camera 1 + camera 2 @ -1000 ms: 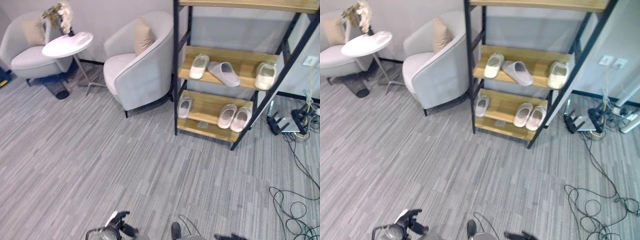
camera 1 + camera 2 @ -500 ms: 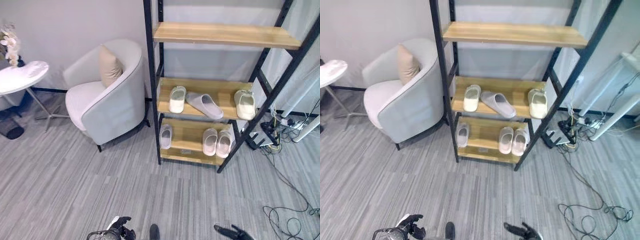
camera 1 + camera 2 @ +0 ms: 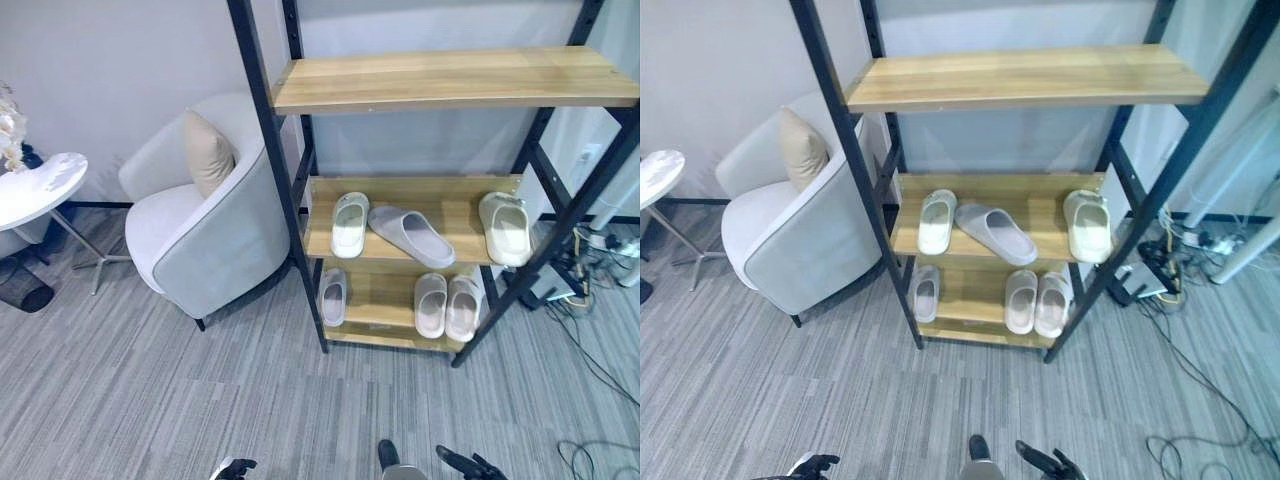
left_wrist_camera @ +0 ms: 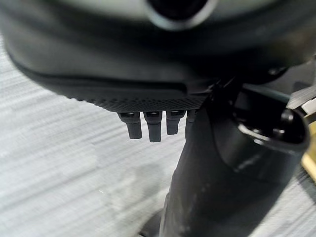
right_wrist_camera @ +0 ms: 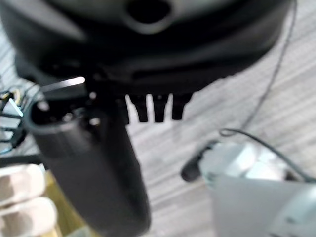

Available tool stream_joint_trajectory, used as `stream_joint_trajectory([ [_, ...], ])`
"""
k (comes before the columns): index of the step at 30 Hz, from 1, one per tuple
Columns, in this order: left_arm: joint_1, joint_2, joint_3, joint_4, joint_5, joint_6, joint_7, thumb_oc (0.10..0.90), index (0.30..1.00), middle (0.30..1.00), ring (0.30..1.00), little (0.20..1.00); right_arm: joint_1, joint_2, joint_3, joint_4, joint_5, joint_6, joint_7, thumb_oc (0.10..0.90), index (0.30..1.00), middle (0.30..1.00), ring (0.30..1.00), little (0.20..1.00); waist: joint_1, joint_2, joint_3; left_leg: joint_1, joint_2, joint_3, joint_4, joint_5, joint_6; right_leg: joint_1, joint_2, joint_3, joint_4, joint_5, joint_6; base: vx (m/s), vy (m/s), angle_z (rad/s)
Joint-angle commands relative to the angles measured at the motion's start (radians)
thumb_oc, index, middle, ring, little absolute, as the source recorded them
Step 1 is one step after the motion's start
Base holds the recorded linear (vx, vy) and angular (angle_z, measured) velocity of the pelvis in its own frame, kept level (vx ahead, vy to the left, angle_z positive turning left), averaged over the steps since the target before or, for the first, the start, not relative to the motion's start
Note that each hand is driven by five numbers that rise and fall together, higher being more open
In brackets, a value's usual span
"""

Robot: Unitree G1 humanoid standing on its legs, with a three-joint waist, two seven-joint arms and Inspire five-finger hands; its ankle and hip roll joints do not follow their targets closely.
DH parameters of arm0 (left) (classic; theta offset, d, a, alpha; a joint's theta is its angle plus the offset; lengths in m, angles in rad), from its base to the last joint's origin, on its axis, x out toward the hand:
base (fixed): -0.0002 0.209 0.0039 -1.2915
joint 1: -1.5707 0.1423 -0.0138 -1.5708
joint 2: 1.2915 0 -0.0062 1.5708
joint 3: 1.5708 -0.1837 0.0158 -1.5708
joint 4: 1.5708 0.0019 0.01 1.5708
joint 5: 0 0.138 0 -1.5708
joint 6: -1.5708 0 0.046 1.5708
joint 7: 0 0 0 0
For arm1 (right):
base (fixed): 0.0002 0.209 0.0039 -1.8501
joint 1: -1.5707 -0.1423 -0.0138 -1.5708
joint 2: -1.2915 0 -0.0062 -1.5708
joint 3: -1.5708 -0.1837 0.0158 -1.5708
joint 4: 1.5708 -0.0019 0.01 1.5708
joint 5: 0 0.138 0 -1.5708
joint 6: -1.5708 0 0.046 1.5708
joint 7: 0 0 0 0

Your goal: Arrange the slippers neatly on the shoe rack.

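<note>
A tall shoe rack (image 3: 268,160) with a black metal frame and pale wooden shelves stands against the wall, and the slippers are all on its two lower shelves. On the middle shelf (image 3: 450,205) a cream slipper (image 3: 349,223) sits at the left, pointing straight back toward the wall, and just beside it a grey slipper (image 3: 411,235) lies skewed at an angle, its heel swung out toward the front right. Well apart from these, at the right end of the same shelf, a second cream slipper (image 3: 508,228) lies close to the slanted frame bar. On the bottom shelf (image 3: 381,310) a single grey slipper (image 3: 332,296) rests at the left end, and a pinkish pair (image 3: 447,306) lies side by side, touching, near the right. The top shelf (image 3: 450,78) carries nothing. To the left of the rack is a light grey armchair (image 3: 205,235) with a beige cushion (image 3: 206,152) propped in it, and further left a round white table (image 3: 35,188) with a bit of white flowers (image 3: 12,128) above its edge. The floor (image 3: 130,390) is grey striped carpet. Low at the near edge, the left robot hand (image 3: 232,468) and the right robot hand (image 3: 468,466) barely poke into sight above the carpet, well short of the rack. Seen from their wrists, the left robot hand (image 4: 148,123) and the right robot hand (image 5: 153,106) each have the fingers hanging out straight in a row, holding nothing.
</note>
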Motion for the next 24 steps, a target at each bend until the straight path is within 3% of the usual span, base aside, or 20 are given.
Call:
stream_joint_trajectory([
  [1, -0.048, 0.001, -0.025, -0.026, 0.034, -0.026, 0.023, 0.8, 0.9, 0.9, 0.9, 0.9, -0.035, -0.089, -0.063, -0.064, 0.071, -0.097, -0.035, 0.8, 0.9, 0.9, 0.9, 0.9, 0.005, -0.042, -0.008, -0.025, 0.063, 0.041, 0.293, -0.05, -0.075, 0.007, 0.016, 0.058, 0.052, -0.086, 0.031, 0.16, -0.354, 0.35],
  [3, -0.055, 0.006, -0.051, -0.056, 0.043, -0.026, 0.034, 0.8, 0.9, 0.9, 0.9, 0.9, -0.033, -0.113, -0.072, -0.101, 0.058, -0.11, -0.065, 0.8, 0.9, 0.9, 0.9, 0.9, 0.015, -0.058, 0.015, -0.127, 0.079, 0.012, 0.508, 0.037, -0.088, 0.048, 0.019, 0.041, 0.059, -0.106, 0.003, 0.07, -0.261, 0.33],
  [4, -0.055, 0.006, -0.051, -0.056, 0.043, -0.026, 0.034, 0.8, 0.9, 0.9, 0.9, 0.9, -0.033, -0.113, -0.072, -0.101, 0.058, -0.11, -0.065, 0.8, 0.9, 0.9, 0.9, 0.9, 0.013, -0.057, 0.014, -0.131, 0.08, 0.01, 0.512, 0.035, -0.088, 0.046, 0.02, 0.039, 0.059, -0.106, 0.003, -0.02, -0.22, 0.2],
  [5, -0.064, 0.008, -0.066, -0.081, 0.05, -0.026, 0.046, 0.8, 0.9, 0.9, 0.9, 0.9, -0.031, -0.126, -0.089, -0.137, 0.072, -0.125, -0.087, 0.8, 0.9, 0.9, 0.9, 0.9, 0.021, -0.067, 0.038, -0.184, 0.075, -0.002, 0.608, 0.081, -0.079, 0.06, 0.022, 0.038, 0.066, -0.109, -0.011, 0.01, -0.257, 0.09],
  [6, -0.066, 0.009, -0.093, -0.109, 0.069, -0.03, 0.053, 0.8, 0.9, 0.9, 0.9, 0.9, -0.033, -0.146, -0.107, -0.188, 0.084, -0.151, -0.112, 0.8, 0.9, 0.9, 0.9, 0.9, 0.033, -0.08, 0.052, -0.237, 0.068, 0.028, 0.672, 0.069, -0.055, 0.092, 0.028, 0.041, 0.059, -0.121, -0.026, 0.01, -0.253, 0.04],
  [7, -0.065, 0.009, -0.094, -0.11, 0.069, -0.03, 0.053, 0.8, 0.9, 0.9, 0.9, 0.9, -0.031, -0.146, -0.108, -0.19, 0.083, -0.151, -0.114, 0.8, 0.9, 0.9, 0.9, 0.9, 0.036, -0.079, 0.052, -0.238, 0.069, 0.029, 0.676, 0.066, -0.054, 0.092, 0.029, 0.043, 0.059, -0.121, -0.025, 0.07, -0.164, 0.11],
  [8, -0.063, 0.007, -0.109, -0.121, 0.083, -0.032, 0.055, 0.8, 0.9, 0.9, 0.9, 0.9, -0.032, -0.156, -0.112, -0.212, 0.069, -0.16, -0.131, 0.8, 0.9, 0.9, 0.9, 0.9, 0.042, -0.078, 0.055, -0.248, 0.062, 0.035, 0.646, 0.05, -0.05, 0.104, 0.032, 0.048, 0.055, -0.125, -0.025, 0.13, -0.025, 0.14],
  [10, -0.054, 0.003, -0.117, -0.111, 0.099, -0.035, 0.057, 0.8, 0.9, 0.9, 0.9, 0.9, -0.044, -0.185, -0.113, -0.26, 0.029, -0.173, -0.151, 0.8, 0.9, 0.9, 0.9, 0.9, 0.057, -0.075, 0.052, -0.255, 0.044, 0.022, 0.456, -0.004, -0.048, 0.12, 0.039, 0.06, 0.037, -0.135, -0.012, 0.19, 0.002, 0.02],
  [11, -0.05, -0.004, -0.12, -0.106, 0.093, -0.035, 0.039, 0.8, 0.9, 0.9, 0.9, 0.9, -0.029, -0.209, -0.092, -0.249, -0.022, -0.16, -0.161, 0.8, 0.9, 0.9, 0.9, 0.9, 0.068, -0.07, 0.059, -0.274, 0.049, 0.028, 0.344, 0.019, -0.054, 0.133, 0.044, 0.046, 0.032, -0.144, -0.01, 0.11, 0.022, -0.1],
  [12, -0.049, -0.006, -0.12, -0.106, 0.092, -0.035, 0.039, 0.8, 0.9, 0.9, 0.9, 0.9, -0.029, -0.211, -0.092, -0.249, -0.025, -0.159, -0.162, 0.8, 0.9, 0.9, 0.9, 0.9, 0.068, -0.071, 0.057, -0.262, 0.046, 0.03, 0.325, 0.026, -0.054, 0.136, 0.041, 0.047, 0.032, -0.147, -0.011, 0.1, 0.044, -0.09],
  [13, -0.053, 0.0, -0.114, -0.074, 0.11, -0.038, 0.063, 0.8, 0.9, 0.9, 0.9, 0.9, -0.053, -0.195, -0.084, -0.251, -0.026, -0.165, -0.145, 0.8, 0.9, 0.9, 0.9, 0.9, 0.073, -0.059, 0.055, -0.204, 0.049, 0.004, 0.173, 0.051, -0.058, 0.129, 0.053, 0.047, 0.04, -0.15, -0.001, 0.09, 0.046, -0.17],
  [17, -0.038, 0.009, -0.051, -0.018, 0.09, -0.022, 0.058, 0.8, 0.9, 0.9, 0.9, 0.9, -0.023, -0.152, -0.052, -0.268, -0.027, -0.152, -0.103, 0.8, 0.9, 0.9, 0.9, 0.9, 0.063, -0.057, 0.021, -0.151, 0.03, -0.006, 0.097, 0.05, -0.058, 0.133, 0.036, 0.038, 0.028, -0.15, 0.007, 0.11, 0.086, -0.19],
  [24, -0.028, 0.013, -0.009, 0.0, 0.073, -0.013, 0.062, 0.8, 0.9, 0.9, 0.9, 0.9, -0.029, -0.057, 0.068, -0.254, -0.07, -0.114, -0.044, 0.8, 0.9, 0.9, 0.9, 0.9, 0.08, -0.061, -0.011, -0.082, 0.021, 0.008, 0.014, 0.051, -0.037, 0.158, 0.005, 0.039, -0.022, -0.124, 0.025, 0.08, 0.076, 0.01],
])
